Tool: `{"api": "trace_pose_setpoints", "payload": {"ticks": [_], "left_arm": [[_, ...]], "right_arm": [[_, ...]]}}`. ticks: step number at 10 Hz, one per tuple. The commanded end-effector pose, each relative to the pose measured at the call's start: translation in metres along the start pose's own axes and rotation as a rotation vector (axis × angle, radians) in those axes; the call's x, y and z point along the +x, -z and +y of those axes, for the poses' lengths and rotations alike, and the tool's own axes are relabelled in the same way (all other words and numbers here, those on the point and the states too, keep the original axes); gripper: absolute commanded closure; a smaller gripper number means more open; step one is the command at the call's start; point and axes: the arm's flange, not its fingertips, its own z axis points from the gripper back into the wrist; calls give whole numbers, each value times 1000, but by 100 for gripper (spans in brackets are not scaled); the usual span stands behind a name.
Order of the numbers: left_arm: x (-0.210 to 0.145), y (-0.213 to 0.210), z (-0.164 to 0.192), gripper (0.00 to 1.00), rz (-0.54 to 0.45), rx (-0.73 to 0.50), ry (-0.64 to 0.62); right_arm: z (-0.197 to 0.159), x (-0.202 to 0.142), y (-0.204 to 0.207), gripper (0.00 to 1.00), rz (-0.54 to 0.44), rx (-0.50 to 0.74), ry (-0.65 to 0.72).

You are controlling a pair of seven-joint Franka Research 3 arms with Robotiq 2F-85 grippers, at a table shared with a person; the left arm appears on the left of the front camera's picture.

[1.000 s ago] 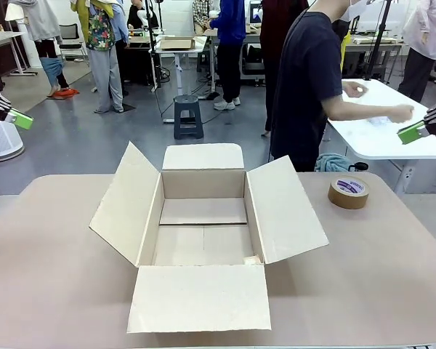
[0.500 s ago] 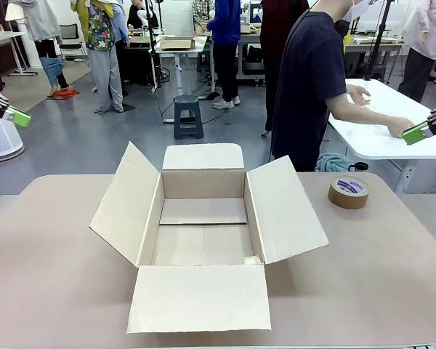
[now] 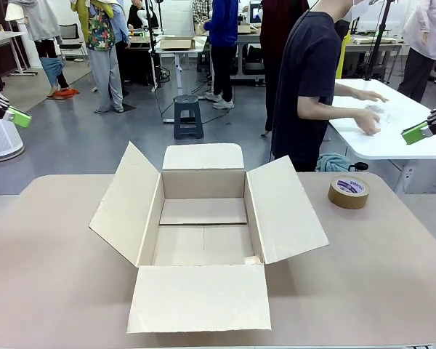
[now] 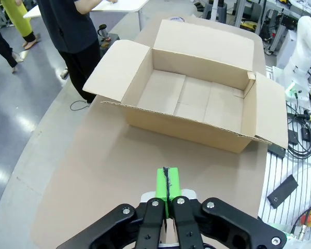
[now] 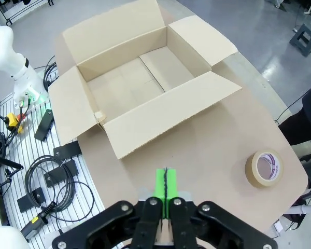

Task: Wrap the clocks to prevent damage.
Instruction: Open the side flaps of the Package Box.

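An open, empty cardboard box stands mid-table with all flaps spread; it also appears in the left wrist view and the right wrist view. The clocks are out of view. My left gripper hangs shut at the left edge, above the floor side; its green pads press together over bare tabletop. At the right edge my right gripper is shut too, pads closed with nothing between them. A person in a dark shirt stands beyond the table, hands on a white side table.
A roll of brown tape lies on the table's far right, also seen near the table edge. Cables and black parts lie on a slatted surface beside the table. A stool and other people stand farther back.
The person's hands have shifted over the white side table, drawing closer together. Both grippers have barely moved.
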Motion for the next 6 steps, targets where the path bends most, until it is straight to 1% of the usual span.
{"api": "trace_pose_setpoints", "payload": {"ticks": [1,2,3,4,5,6], "left_arm": [[1,1,0,100,0,0,2],[0,0,0,100,0,0,0],[31,10,-14,100,88,25,-2],[63,20,-28,100,157,34,-3],[94,33,-49,100,251,72,-5],[121,50,-66,100,348,82,-6]], "right_arm": [[0,0,2,100,-10,13,1],[0,0,0,99,0,0,0],[14,34,19,99,54,-26,138],[30,68,37,99,83,-68,155],[48,97,54,99,97,-61,183],[64,120,75,99,132,-59,240]]}}
